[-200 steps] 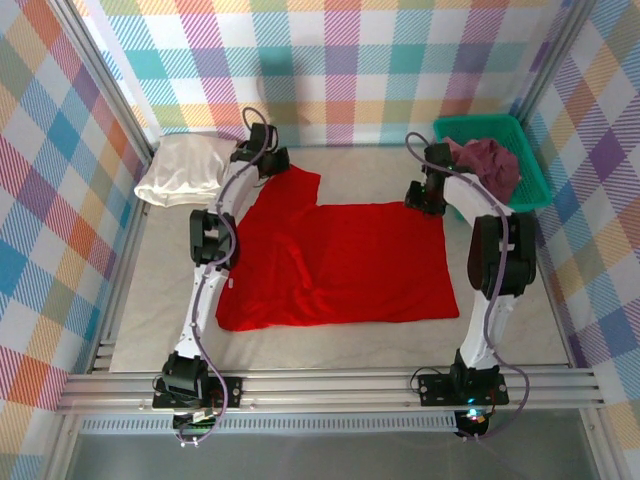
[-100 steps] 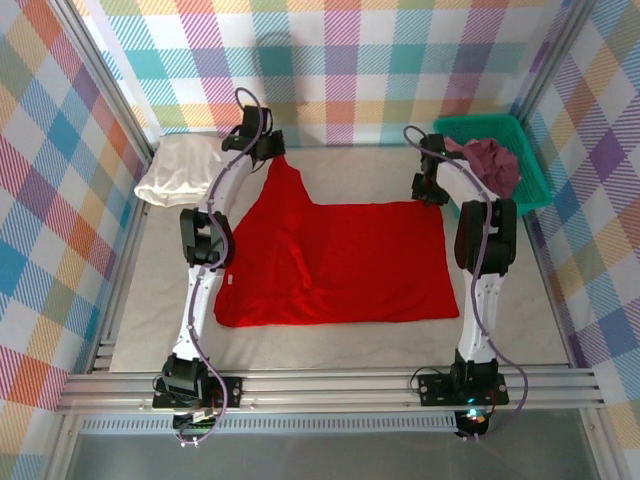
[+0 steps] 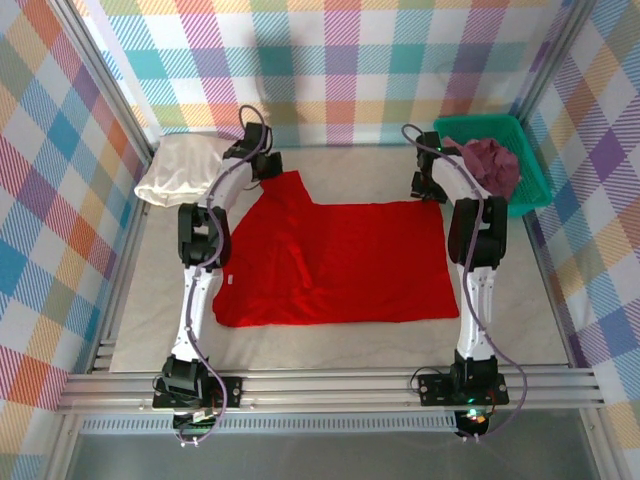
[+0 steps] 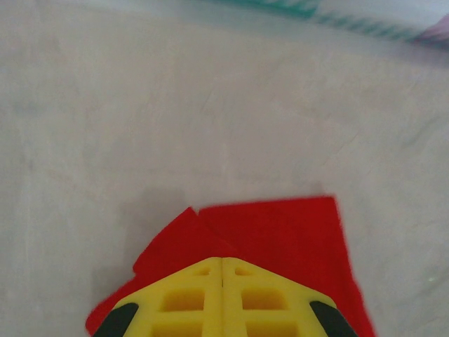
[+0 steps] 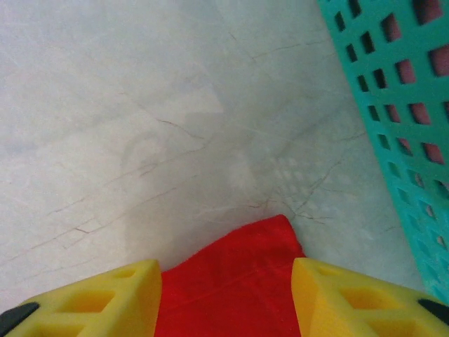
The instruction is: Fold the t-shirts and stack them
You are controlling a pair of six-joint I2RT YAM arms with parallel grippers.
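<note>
red t-shirt (image 3: pixel 340 260): laid mostly flat mid-surface (image 3: pixel 350 335), with one flap reaching far-left.
cream-white t-shirt (image 3: pixel 185 165): folded into a flat pad at the far-left corner.
maroon-purple t-shirt (image 3: pixel 490 162): heaped in the green basket (image 3: pixel 535 190), far right.
left tool (image 4: pixel 222 263): yellow fingers pressed together, pinching the far-left flap of the red t-shirt.
right tool (image 5: pixel 226 281): fingers spread to either side of the red t-shirt's far-right corner, near the basket wall, nothing clamped.

Bright, even light, soft shadows; left wrist view's far edge seems blurred.
</note>
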